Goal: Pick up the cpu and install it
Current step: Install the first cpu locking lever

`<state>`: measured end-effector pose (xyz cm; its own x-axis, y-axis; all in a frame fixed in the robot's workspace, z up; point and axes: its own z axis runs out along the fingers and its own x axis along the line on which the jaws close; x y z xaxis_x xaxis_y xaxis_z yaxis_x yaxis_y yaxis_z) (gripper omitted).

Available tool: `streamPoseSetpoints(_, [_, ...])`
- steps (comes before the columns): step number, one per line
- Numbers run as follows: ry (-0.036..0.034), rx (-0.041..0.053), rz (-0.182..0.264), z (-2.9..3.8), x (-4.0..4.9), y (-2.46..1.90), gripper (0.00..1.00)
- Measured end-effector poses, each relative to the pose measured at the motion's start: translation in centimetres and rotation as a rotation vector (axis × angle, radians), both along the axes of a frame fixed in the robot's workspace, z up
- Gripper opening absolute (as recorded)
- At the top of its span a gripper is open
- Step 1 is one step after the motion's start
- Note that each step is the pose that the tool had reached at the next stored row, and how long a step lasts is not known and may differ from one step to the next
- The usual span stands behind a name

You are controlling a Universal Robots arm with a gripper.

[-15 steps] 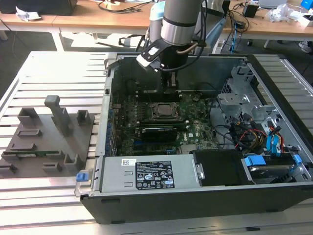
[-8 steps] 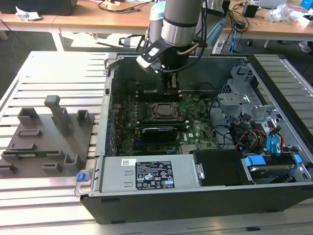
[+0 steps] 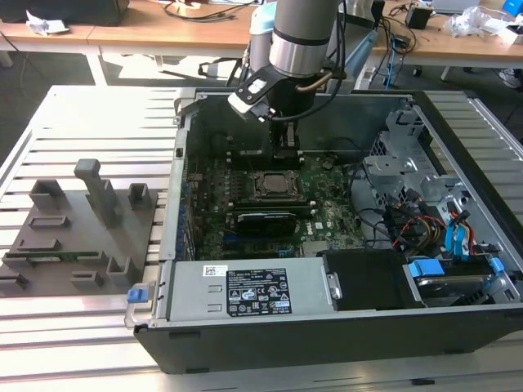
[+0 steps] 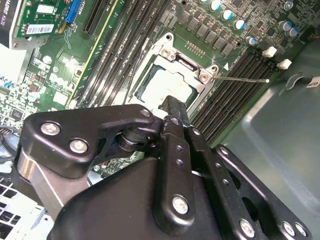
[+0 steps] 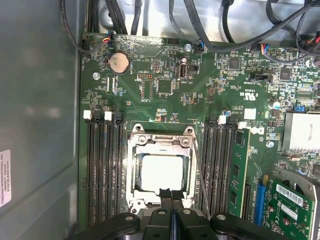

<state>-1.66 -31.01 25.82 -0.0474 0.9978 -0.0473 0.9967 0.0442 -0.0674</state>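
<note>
Tray (image 3: 73, 237): grey, at 9 o'clock of the case (image 3: 327, 343), exterior view.
Gripper (image 3: 286, 151) (image 5: 171, 196): fingers pressed together, nothing between them; tips at the cpu's edge, contact unclear.
Cpu (image 3: 272, 184) (image 5: 161, 172): flat in the socket (image 5: 134, 170), at 6 o'clock of the gripper, exterior view.

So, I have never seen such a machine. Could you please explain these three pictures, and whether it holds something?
This is one robot arm with a gripper, working inside an open computer case. The exterior view comes from a camera off the arm; both wrist views come from cameras riding on the arm, looking at the green motherboard. The cpu, a pale square chip, lies in its socket frame. The gripper's fingers are shut, by the cpu's edge, and seem to hold nothing. On the exterior view's left, a grey holder tray lies on the slatted table.
</note>
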Motion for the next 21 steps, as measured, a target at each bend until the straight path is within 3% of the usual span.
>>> streamPoseSetpoints(4, [0.0001,0.0001,0.027,0.00,0.01,-0.01,0.11])
streamPoseSetpoints(6, [0.0000,0.0001,0.107,0.00,0.01,0.00,0.11])
streamPoseSetpoints(9, [0.0000,0.0001,0.161,0.00,0.01,0.00,0.11])
streamPoseSetpoints(12, [0.0000,0.0001,0.265,0.00,0.01,0.00,0.11])
streamPoseSetpoints(14, [0.0000,0.0001,0.302,0.00,0.01,0.00,0.11])
streamPoseSetpoints(16, [0.0000,0.0000,0.407,0.00,0.02,0.00,0.11])
streamPoseSetpoints(21, [0.0001,0.0001,0.521,0.00,0.01,0.00,0.11])
